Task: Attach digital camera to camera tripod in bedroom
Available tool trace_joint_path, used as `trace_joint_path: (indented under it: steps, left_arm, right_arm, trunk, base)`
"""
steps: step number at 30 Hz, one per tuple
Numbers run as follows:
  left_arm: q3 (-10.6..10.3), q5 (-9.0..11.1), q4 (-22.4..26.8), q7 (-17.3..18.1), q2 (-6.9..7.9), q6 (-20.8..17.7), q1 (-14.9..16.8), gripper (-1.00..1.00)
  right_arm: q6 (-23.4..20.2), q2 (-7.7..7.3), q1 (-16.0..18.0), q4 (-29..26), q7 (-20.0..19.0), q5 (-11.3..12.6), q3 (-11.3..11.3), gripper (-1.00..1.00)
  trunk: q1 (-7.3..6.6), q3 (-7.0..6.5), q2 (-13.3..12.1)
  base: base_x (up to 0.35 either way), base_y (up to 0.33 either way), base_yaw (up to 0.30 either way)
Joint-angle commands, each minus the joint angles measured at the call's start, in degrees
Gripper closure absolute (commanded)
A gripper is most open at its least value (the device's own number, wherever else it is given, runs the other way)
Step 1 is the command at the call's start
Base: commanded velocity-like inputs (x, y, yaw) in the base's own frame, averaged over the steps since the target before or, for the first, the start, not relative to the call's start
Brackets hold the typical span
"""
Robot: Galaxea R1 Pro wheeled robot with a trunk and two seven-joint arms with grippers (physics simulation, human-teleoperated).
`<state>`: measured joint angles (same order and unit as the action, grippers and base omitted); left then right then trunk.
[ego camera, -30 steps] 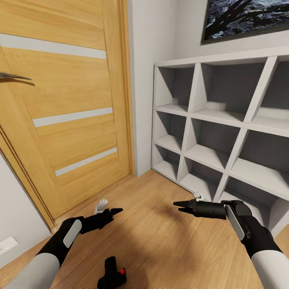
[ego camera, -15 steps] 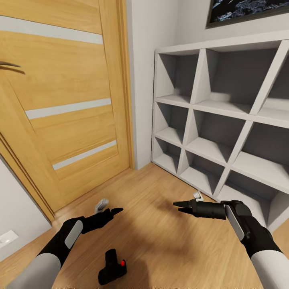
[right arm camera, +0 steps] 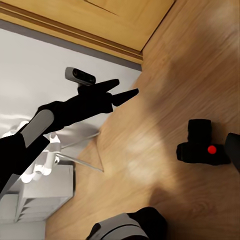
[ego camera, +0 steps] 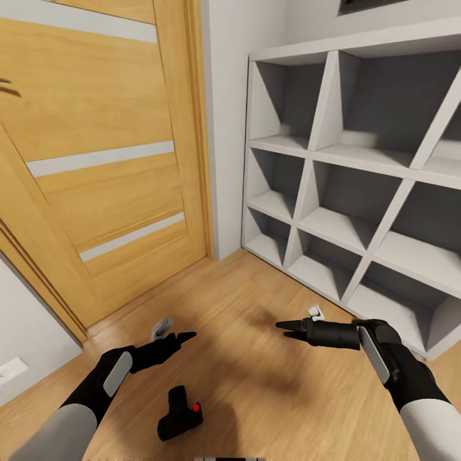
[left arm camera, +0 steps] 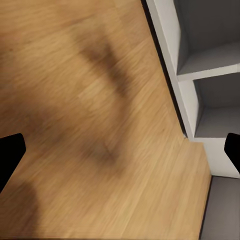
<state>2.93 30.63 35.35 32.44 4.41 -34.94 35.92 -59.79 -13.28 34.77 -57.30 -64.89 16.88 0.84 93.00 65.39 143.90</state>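
On wood floor (ego camera: 269, 390), digital camera (ego camera: 180, 415), lens hidden

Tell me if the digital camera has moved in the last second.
No. The digital camera and the shelf unit both slid up the head view together; the view moved, not it.

Soft, uneven light, some glare. Diffuse dark shadows lie on the wood floor (ego camera: 269, 390) below and ahead of both pincers. The left wrist view is smeared with blur; the shelf unit (ego camera: 358, 192) leans, stretched toward the edges.
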Motion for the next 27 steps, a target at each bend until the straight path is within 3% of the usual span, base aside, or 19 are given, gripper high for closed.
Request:
trace_joint_path:
  steps: [1,27]
  left_arm:
    - [0.1,0.2,0.0,0.1,-0.02,-0.4,0.0,-1.00]
    - [0.1,0.2,-0.1,0.0,-0.02,-0.4,0.0,-1.00]
  right_arm:
    - [-0.2,0.00,0.0,0.0,-0.2,-0.1,0.0,-1.00]
    - [-0.2,-0.06,0.0,0.0,-0.3,-0.1,0.1,-1.00]
  trunk:
    - [0.01,0.28,0.0]
    - [0.68,6.04,0.4]
  base:
    - [0.000,0.000,0.000]
    - [0.000,0.000,0.000]
